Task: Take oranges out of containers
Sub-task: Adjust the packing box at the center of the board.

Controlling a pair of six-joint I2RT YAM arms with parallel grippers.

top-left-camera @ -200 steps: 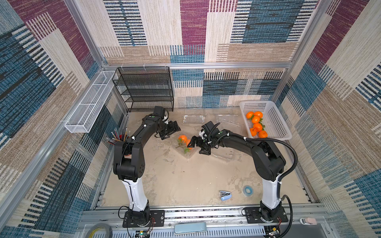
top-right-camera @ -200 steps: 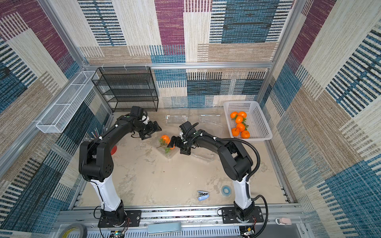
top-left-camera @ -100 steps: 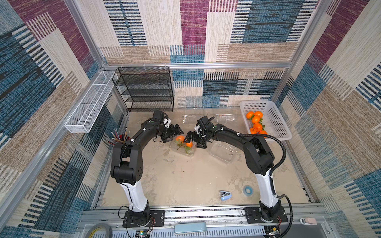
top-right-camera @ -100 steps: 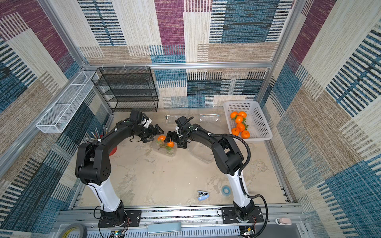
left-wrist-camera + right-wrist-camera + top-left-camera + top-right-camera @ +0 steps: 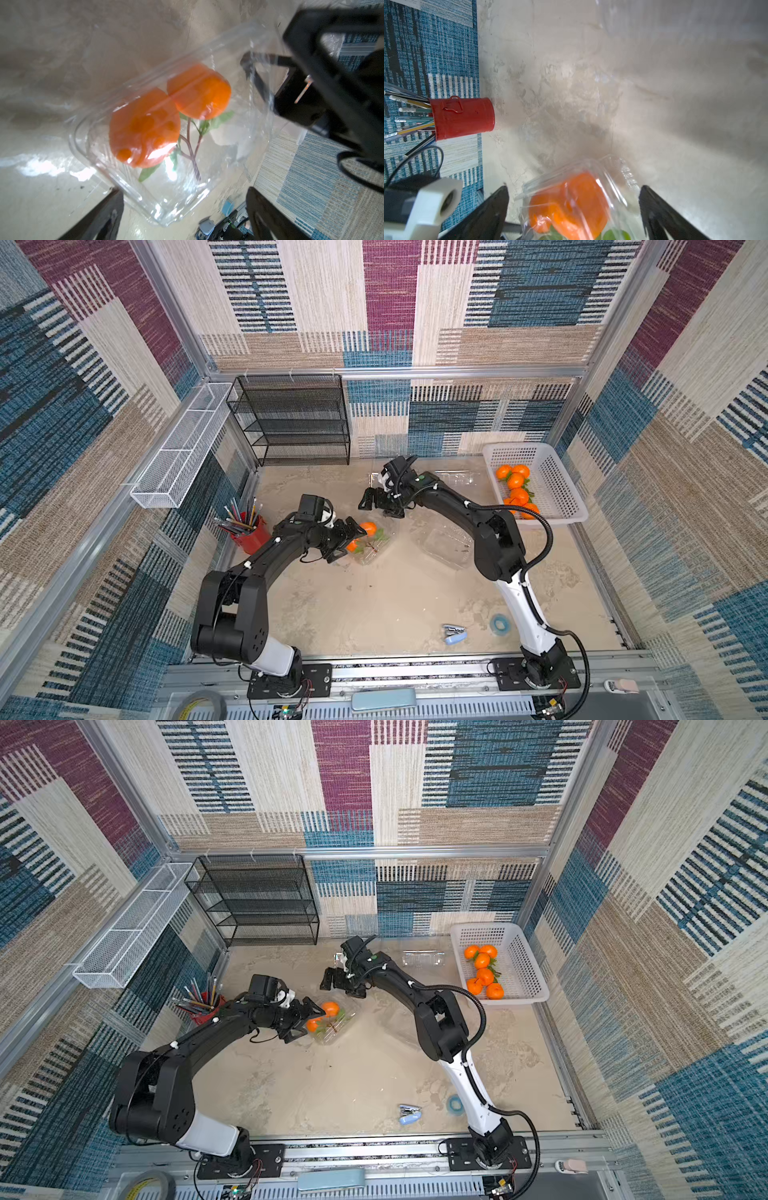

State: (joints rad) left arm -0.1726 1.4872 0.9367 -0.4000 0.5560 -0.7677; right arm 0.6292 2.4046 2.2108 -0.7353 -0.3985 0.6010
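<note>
in a top view the left gripper (image 5: 348,542) stands spread at the left edge of a clear clamshell (image 5: 374,551) holding two oranges (image 5: 368,528), mid-surface. the right gripper (image 5: 376,507), also spread, hovers just beyond it. six more oranges lie in the white basket (image 5: 555,477) at far right. the left wrist view shows the oranges (image 5: 145,131) on leafy stems inside the clamshell (image 5: 166,207), ahead of the parted fingers (image 5: 110,207). the right wrist view shows its own wide fingers (image 5: 496,207) framing the clamshell (image 5: 612,187).

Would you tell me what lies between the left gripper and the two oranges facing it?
Only clear plastic: in the left wrist view the clamshell has its near corner between the open left gripper and the two oranges inside it.
</note>
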